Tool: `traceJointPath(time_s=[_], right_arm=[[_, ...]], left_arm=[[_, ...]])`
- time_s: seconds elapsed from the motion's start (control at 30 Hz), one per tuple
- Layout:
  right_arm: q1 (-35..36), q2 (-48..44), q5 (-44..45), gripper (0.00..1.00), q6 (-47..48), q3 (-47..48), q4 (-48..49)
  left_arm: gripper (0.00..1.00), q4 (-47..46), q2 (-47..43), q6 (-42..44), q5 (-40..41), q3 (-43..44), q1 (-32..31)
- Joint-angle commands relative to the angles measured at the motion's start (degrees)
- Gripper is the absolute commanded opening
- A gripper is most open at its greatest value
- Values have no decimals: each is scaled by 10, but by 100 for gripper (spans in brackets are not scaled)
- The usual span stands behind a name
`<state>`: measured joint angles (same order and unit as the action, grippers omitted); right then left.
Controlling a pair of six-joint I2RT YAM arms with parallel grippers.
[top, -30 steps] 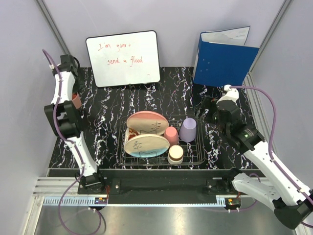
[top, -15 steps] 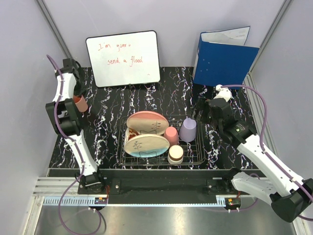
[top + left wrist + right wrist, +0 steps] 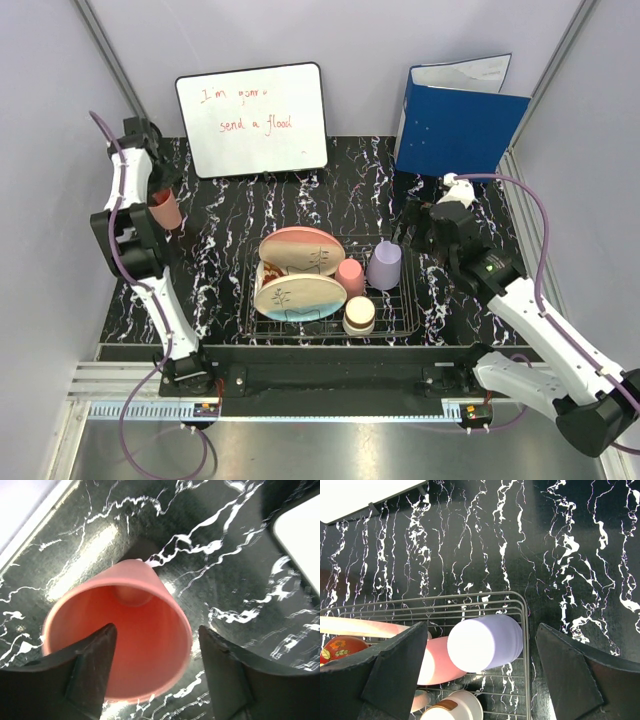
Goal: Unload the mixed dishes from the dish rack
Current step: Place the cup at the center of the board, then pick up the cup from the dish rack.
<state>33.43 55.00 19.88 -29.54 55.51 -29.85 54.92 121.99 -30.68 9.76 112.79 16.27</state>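
**UNLOADING THE RACK: HANDLING NOTES FOR THE REMAINING DISHES**

**Position.** The dish rack (image 3: 395, 308) sits at the near middle of the bench (image 3: 230, 220), a glossy black surface with white veining. One coral tumbler (image 3: 120, 645) stands mouth-up on the bench at the far left, outside the rack. The left gripper (image 3: 156, 630) is over it, with the jaws apart on either side of the wall and not pressing it. The right gripper (image 3: 480, 627) hovers above the rack's far right corner. Its jaws are spread wide and hold nothing, and the lavender tumbler (image 3: 485, 642) lies directly beneath them.

**In the rack.** Two round plates (image 3: 300, 250) (image 3: 300, 297) lean on edge at the left. A pink tumbler (image 3: 350, 276) and the lavender tumbler stand base-up, side by side. A small cream-and-brown bowl (image 3: 359, 315) sits at the near edge.

**Materials.** The rack is thin grey wire on a grid floor. The tumblers are smooth, matte, tapered cones. The plates look glazed, with a cream-pink face and a pale blue edge.

**Handling (judgement).**
- Tumblers: probably light and stiff. Grip across the wall just below the closed base. The taper may let the jaws slide upward, so close lower rather than higher.
- Plates: likely heavier, slippery and breakable. Pinch the raised upper rim and lift straight up, clear of the wires.
- Bowl: small and rounded. Grip over its rim.
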Motion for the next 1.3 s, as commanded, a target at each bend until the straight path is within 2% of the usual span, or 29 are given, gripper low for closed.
traceJointPath(time_s=[0.0,0.2,0.3,0.4,0.43,0.5,0.6,0.67,0.77,1.03,1.13,1.23,1.27], right_arm=[[2,6,-1,98,9,24,14],[2,14,6,98,21,25,10],[2,34,-15,100,26,29,5],[2,58,-47,100,23,23,6],[2,62,-55,100,18,19,8],[5,65,-66,100,13,3,17],[8,72,-95,100,13,-17,35],[17,79,-90,100,10,-19,35],[30,99,-79,100,14,-18,35],[66,167,-46,99,9,-14,26],[66,180,-20,91,7,-11,14],[67,178,8,76,7,-12,7],[66,176,11,61,8,-11,5]], left_arm=[[75,11,-105,-30,-12,55,3],[78,26,-208,-60,-18,47,-23],[79,27,-261,-57,10,41,-87],[80,26,-325,-43,59,28,-205],[82,24,-338,-41,67,17,-228],[85,6,-386,-40,80,-35,-285],[86,-61,-463,-32,45,-148,-335],[87,-84,-495,-31,62,-208,-356],[88,-90,-535,-35,63,-252,-375],[88,-91,-600,-28,79,-321,-407],[87,-90,-608,-25,83,-340,-407],[87,-95,-613,-24,87,-359,-407],[87,-97,-613,-23,88,-361,-407]])
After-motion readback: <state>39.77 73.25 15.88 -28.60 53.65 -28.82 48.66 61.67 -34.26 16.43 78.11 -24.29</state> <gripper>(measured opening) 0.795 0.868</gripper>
